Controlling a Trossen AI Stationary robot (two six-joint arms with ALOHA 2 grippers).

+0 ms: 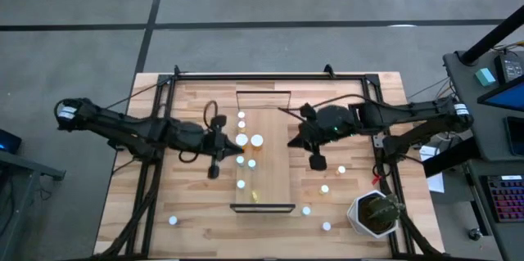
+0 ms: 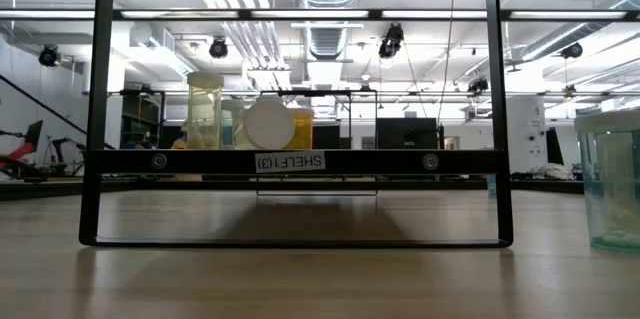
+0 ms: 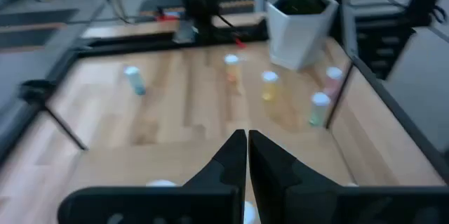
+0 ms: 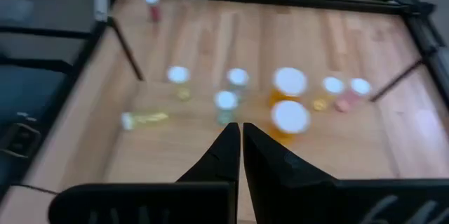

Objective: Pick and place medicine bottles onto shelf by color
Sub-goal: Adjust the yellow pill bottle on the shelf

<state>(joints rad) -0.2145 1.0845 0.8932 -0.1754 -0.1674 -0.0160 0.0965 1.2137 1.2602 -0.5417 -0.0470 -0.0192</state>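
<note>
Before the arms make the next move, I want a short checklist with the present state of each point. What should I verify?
1. Left pincer empty and shut: ok.
2. Right pincer empty and shut: ok; it must open before any pick.
3. Bottles waiting on the table, such as one right of the shelf: ok.
4. Bottles on the shelf upright: not ok, a yellow one lies on its side.
5. Sorting by color correct: cannot tell.
6. Plant away from both arms: ok.
</note>
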